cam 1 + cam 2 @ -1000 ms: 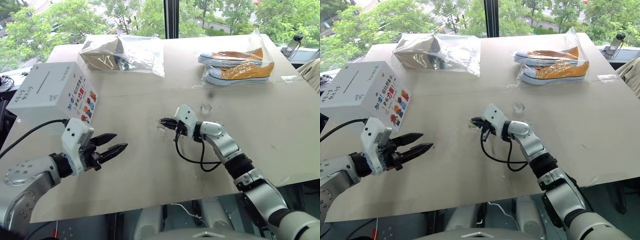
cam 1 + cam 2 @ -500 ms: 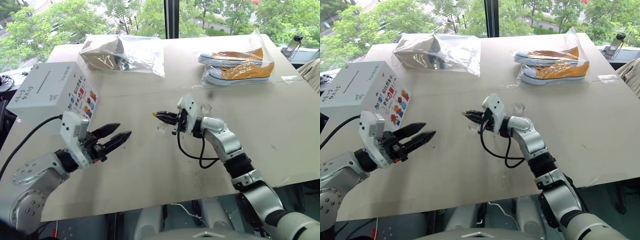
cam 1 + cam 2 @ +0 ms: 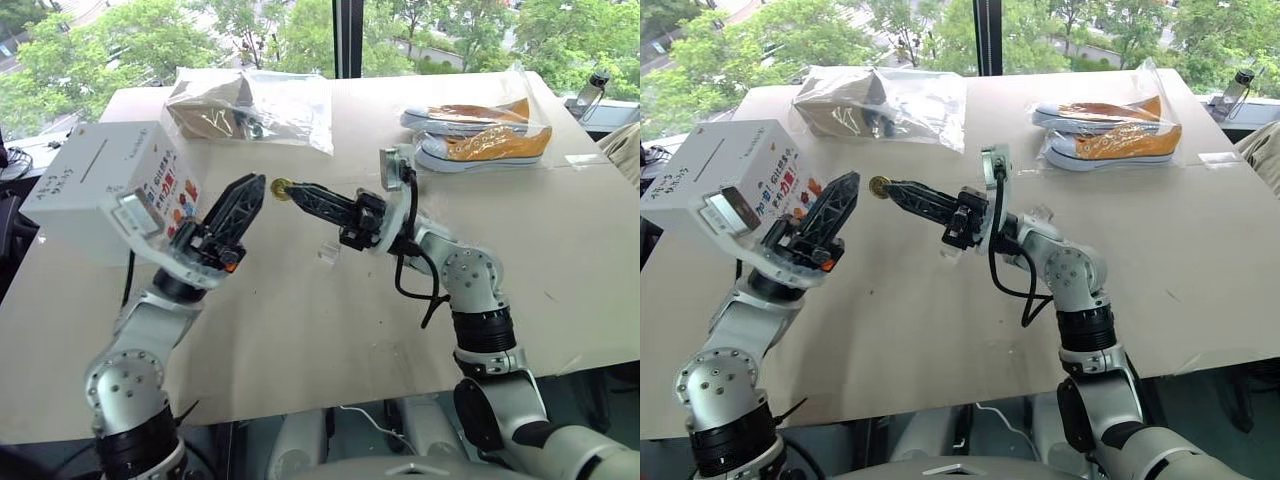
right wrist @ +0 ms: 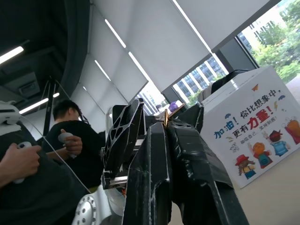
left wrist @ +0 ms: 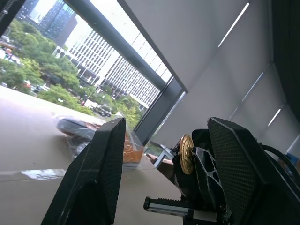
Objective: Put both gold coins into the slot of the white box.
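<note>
- Left eye view: my right tool (image 3: 283, 188), fingers pinched together on a gold coin (image 3: 281, 187), holds it in the air above the surface (image 3: 560, 260), its tip just beside the tip of my left tool (image 3: 253, 187), whose fingers stand apart. The white box (image 3: 95, 190) sits at about nine o'clock from the coin, its slot (image 3: 100, 158) a dark line on the plain top face. A small clear plastic piece (image 3: 327, 251) lies below the raised arm.
- Right eye view: the same meeting in mid-air; two clear bags, one with a brown cardboard-like piece and something dark at twelve o'clock, one with orange sneakers (image 3: 1110, 135) at two o'clock, lie well apart from it. I cannot spot a second coin.
- Left wrist view: the coin stands on edge between my left tool's spread fingers (image 5: 98, 178), gripped only by the right tool's tip.
- Right wrist view: the coin's thin edge shows at my clamped fingertips; people with controllers sit beyond.
- Risk, as I judge it: this looks like a hand-over, and the hold is a thin edge pinch. If my right tool lets go before the left closes, or the fingers bump, the coin could drop and roll off the surface.
</note>
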